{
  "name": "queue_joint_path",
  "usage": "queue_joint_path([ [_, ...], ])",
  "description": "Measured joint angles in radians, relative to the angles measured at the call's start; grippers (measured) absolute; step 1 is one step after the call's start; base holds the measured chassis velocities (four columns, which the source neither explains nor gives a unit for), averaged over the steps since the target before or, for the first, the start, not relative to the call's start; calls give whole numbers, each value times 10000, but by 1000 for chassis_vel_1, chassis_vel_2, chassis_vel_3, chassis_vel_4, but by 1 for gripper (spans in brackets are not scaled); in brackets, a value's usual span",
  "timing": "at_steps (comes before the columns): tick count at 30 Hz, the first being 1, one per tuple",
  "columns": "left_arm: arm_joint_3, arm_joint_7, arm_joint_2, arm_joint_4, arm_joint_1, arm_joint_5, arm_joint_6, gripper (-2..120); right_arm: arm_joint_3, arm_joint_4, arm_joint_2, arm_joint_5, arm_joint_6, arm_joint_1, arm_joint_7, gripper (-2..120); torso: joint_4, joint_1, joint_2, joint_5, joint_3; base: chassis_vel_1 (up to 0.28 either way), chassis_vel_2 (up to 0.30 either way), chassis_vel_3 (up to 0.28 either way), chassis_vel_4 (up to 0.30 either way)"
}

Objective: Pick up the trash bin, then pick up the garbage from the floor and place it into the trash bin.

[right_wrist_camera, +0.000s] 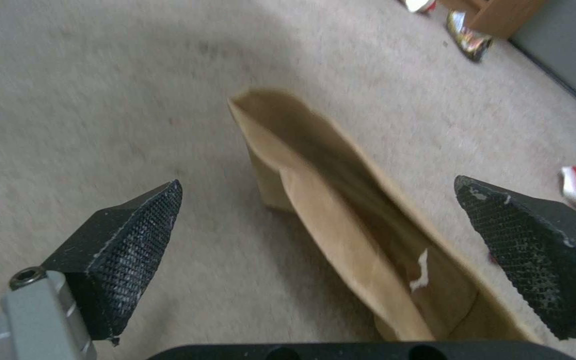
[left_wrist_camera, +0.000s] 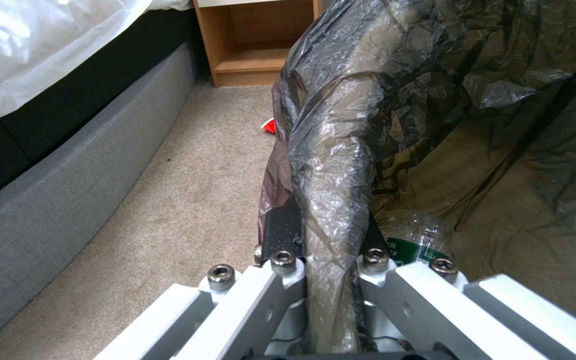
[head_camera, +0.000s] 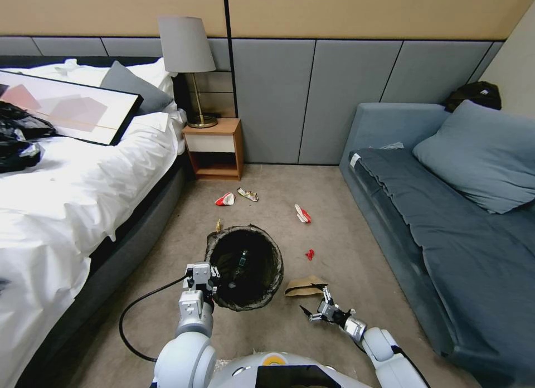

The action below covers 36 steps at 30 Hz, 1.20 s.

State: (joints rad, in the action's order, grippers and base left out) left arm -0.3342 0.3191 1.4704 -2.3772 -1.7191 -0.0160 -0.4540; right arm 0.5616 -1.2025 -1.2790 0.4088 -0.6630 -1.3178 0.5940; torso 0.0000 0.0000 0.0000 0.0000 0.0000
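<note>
Trash bin (head_camera: 245,268): seen at lower centre of the head view, on the carpet (head_camera: 345,254); a bottle (left_wrist_camera: 415,240) appears to lie inside.
Left gripper (head_camera: 207,277): clamped on the bin's bag-covered rim (left_wrist_camera: 331,165).
Right gripper (head_camera: 315,306): spread wide, lower right of centre, just beside the brown cardboard scrap (head_camera: 304,286).
Other litter: red-and-white wrappers (head_camera: 225,199) are scattered beyond the bin, near the nightstand (head_camera: 214,148).

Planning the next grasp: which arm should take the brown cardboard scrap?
Right. The right gripper is open beside the cardboard scrap; the left gripper is clamped on the trash bin rim.
</note>
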Motion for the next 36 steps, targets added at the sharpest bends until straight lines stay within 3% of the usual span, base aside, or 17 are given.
queue_joint_path([
  [10,0,0,0,0,0,0,0,1,27,1048,-141,377,81,754,-687,100,0,0,0,0,0,0,0,0,0],
  [29,0,0,0,0,0,0,0,1,-5,1531,-144,396,255,1269,-1032,99,0,0,0,-1,0,0,0,0,0],
  [36,-1,0,0,0,0,0,0,1,-44,1556,-186,369,246,1241,-992,86,0,0,0,0,1,0,0,0,0],
])
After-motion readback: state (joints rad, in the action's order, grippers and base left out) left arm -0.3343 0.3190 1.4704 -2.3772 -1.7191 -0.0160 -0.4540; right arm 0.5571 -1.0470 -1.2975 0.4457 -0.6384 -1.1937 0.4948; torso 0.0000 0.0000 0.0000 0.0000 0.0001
